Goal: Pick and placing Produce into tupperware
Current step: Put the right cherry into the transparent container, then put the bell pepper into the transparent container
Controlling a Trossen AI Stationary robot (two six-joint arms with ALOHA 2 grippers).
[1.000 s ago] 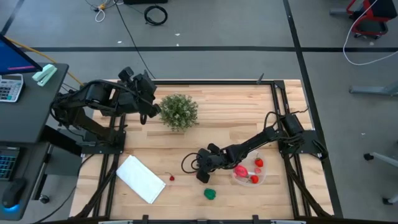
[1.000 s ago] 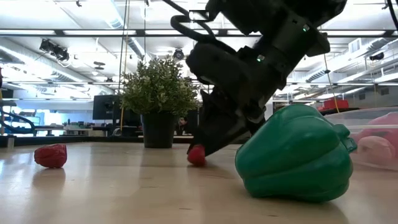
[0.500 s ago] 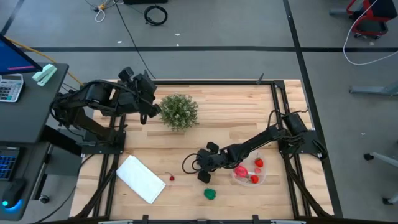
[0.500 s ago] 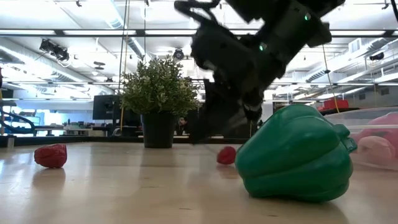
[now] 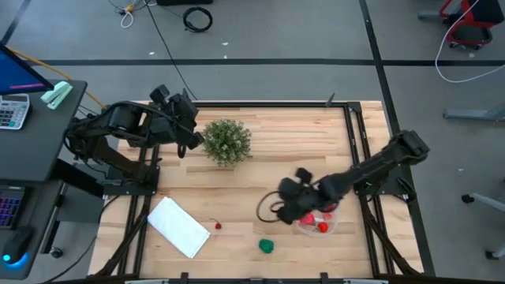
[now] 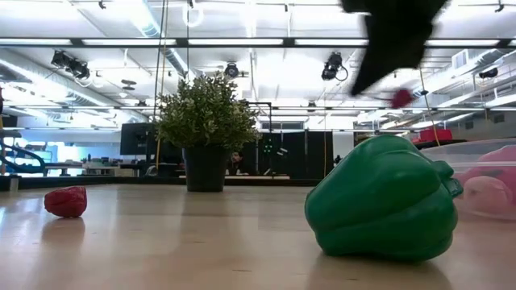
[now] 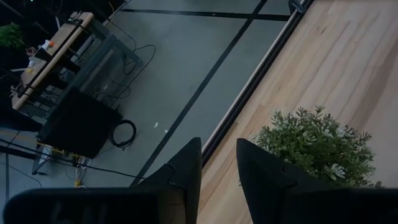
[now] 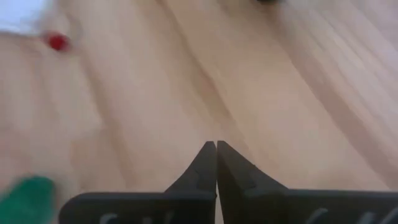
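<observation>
The tupperware (image 5: 322, 223), a small clear round container, sits in the lower right of the high view on the wooden tabletop (image 5: 268, 170), with red and pink produce (image 5: 323, 227) already inside it. The right hand (image 5: 290, 189) hangs raised just to the container's left; its fingers (image 8: 205, 165) are pressed tight together in the right wrist view, with nothing visible between them there. In the low view a small red piece (image 6: 401, 98) shows in the air at the tip of the blurred dark arm, upper right of the frame; whether the hand grips it cannot be told. A green pepper (image 5: 267, 245) lies at the bottom centre of the high view, apart from the container, and fills the right foreground of the low view. A lone red piece (image 5: 218, 226) rests just beside the flat white rectangle (image 5: 178, 226) at lower left. The left hand (image 5: 188, 134) waits at upper left, next to the bushy plant (image 5: 227, 141), its fingers (image 7: 180, 171) a narrow gap apart.
</observation>
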